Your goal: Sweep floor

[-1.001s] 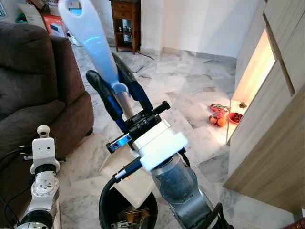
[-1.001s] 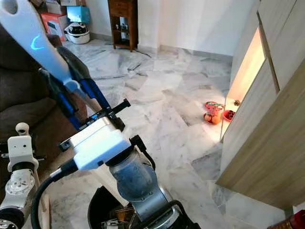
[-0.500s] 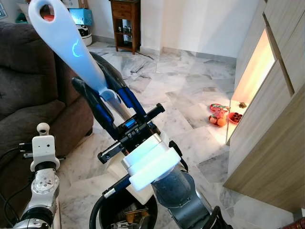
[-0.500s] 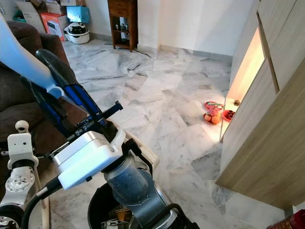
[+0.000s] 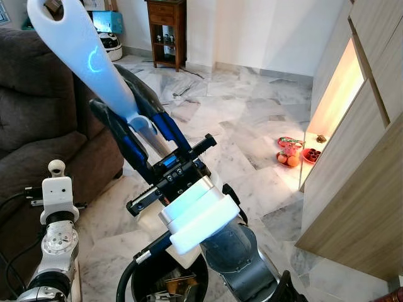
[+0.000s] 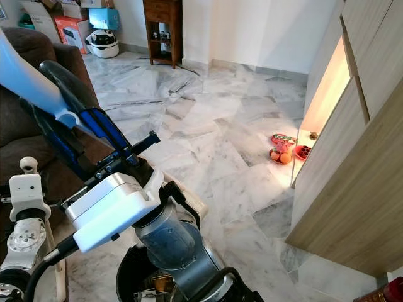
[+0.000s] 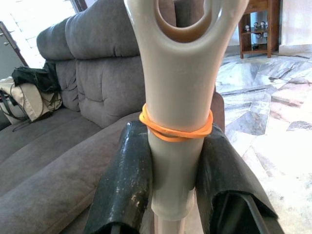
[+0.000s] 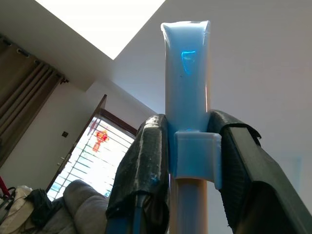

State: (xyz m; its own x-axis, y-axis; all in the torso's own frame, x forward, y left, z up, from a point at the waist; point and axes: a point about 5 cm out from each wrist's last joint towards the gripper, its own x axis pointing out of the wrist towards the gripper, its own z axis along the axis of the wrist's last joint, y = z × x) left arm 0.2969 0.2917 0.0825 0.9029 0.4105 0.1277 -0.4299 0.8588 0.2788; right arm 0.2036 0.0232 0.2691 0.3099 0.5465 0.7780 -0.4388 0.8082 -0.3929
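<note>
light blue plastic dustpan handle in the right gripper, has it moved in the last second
Yes. The light blue plastic dustpan handle has swung left, toward the brown sofa; the right gripper shifted with it.

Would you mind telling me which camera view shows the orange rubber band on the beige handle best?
The left wrist view: the orange rubber band wraps the beige handle just above the left gripper clamping it. The eye views show that arm's wrist, while the right wrist view faces the blue handle.

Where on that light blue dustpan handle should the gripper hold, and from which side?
Grip the square collar just below the flat blue handle, coming from underneath with fingers on its two opposite sides. The wider flat part above should stop it slipping through. The right gripper holds it this way.
</note>
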